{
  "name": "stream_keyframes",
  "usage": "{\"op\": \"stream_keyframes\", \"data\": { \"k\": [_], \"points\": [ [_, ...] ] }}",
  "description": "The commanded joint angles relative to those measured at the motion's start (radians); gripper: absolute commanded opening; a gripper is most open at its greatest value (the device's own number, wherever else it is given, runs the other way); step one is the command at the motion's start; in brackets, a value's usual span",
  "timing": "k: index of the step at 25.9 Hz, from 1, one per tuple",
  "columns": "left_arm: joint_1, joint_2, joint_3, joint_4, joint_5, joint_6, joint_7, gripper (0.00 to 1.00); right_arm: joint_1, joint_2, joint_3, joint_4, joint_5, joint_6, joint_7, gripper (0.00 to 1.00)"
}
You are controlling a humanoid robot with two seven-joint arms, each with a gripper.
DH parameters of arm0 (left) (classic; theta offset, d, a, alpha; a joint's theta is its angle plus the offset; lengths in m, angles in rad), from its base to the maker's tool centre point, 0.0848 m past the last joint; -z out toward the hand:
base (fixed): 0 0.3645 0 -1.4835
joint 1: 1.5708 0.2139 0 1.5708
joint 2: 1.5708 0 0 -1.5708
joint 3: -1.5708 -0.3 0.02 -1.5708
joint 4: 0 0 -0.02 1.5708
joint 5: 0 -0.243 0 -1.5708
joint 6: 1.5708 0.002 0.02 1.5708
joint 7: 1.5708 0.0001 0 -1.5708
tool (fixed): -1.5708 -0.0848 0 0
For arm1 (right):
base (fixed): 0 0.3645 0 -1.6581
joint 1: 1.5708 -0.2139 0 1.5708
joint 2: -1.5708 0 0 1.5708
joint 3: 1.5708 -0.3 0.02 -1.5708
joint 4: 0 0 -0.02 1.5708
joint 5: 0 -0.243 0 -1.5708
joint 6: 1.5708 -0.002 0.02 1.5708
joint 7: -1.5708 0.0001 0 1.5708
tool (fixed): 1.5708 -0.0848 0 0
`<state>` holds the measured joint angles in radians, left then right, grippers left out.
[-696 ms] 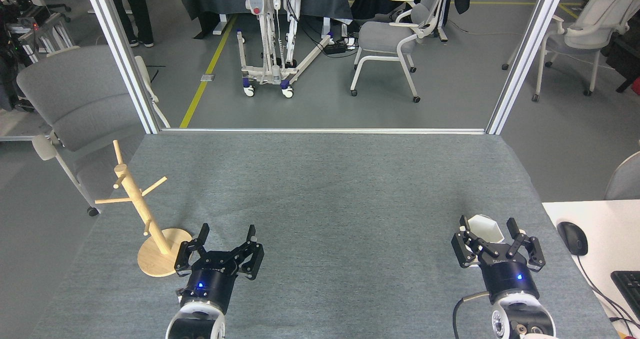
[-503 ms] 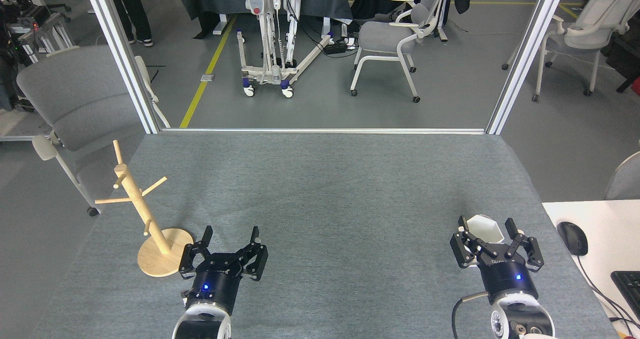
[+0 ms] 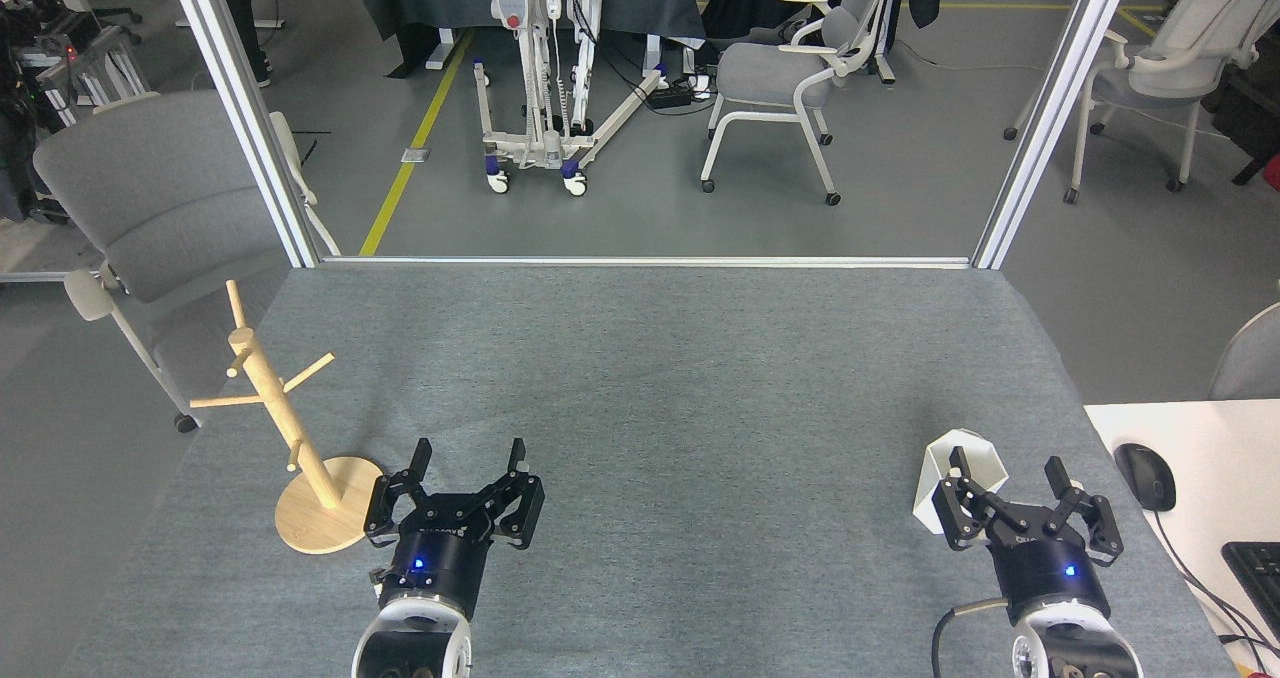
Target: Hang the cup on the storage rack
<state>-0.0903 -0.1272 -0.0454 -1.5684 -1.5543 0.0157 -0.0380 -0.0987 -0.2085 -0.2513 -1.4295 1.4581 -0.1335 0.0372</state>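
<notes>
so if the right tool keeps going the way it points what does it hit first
Probably the cup. The right tool is open and points away from the robot, with the cup just ahead and slightly to its left. Depth is unclear from this one view, so it might clip the cup's right side or pass beside it.

We find no legible text; faint white marks on the right gripper point(image 3: 1008, 473) body stay unreadable.

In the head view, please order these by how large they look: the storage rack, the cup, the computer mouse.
1. Storage rack, clearly the largest.
2. Cup, partly hidden behind the right hand.
3. Computer mouse, smallest, though fully visible.
</notes>
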Motion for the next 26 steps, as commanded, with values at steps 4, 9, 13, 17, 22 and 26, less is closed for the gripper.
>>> {"op": "stream_keyframes", "data": {
  "k": [4, 9, 13, 17, 22, 26],
  "points": [
    [0.000, 0.000, -0.002, -0.002, 0.023, -0.008, -0.003, 0.99, 0.053, -0.015, -0.028, 0.073, -0.001, -0.048, -0.114, 1.00],
    [0.000, 0.000, -0.005, 0.005, 0.023, -0.006, -0.003, 0.99, 0.045, -0.020, -0.023, 0.162, 0.002, -0.052, -0.246, 1.00],
    [-0.002, 0.000, -0.019, 0.011, 0.023, -0.002, 0.001, 0.99, 0.004, -0.019, -0.014, 0.262, 0.013, -0.044, -0.250, 1.00],
    [-0.005, 0.000, -0.024, 0.011, 0.023, 0.003, 0.003, 0.99, -0.004, -0.025, -0.014, 0.285, 0.011, -0.051, -0.250, 1.00],
    [-0.003, 0.000, -0.042, 0.011, 0.023, 0.003, 0.001, 0.99, -0.027, -0.028, -0.013, 0.317, 0.015, -0.046, -0.250, 1.00],
    [-0.003, 0.000, -0.041, 0.011, 0.023, 0.003, 0.000, 0.99, -0.076, -0.028, 0.001, 0.376, 0.016, -0.043, -0.246, 1.00]
  ]
}}
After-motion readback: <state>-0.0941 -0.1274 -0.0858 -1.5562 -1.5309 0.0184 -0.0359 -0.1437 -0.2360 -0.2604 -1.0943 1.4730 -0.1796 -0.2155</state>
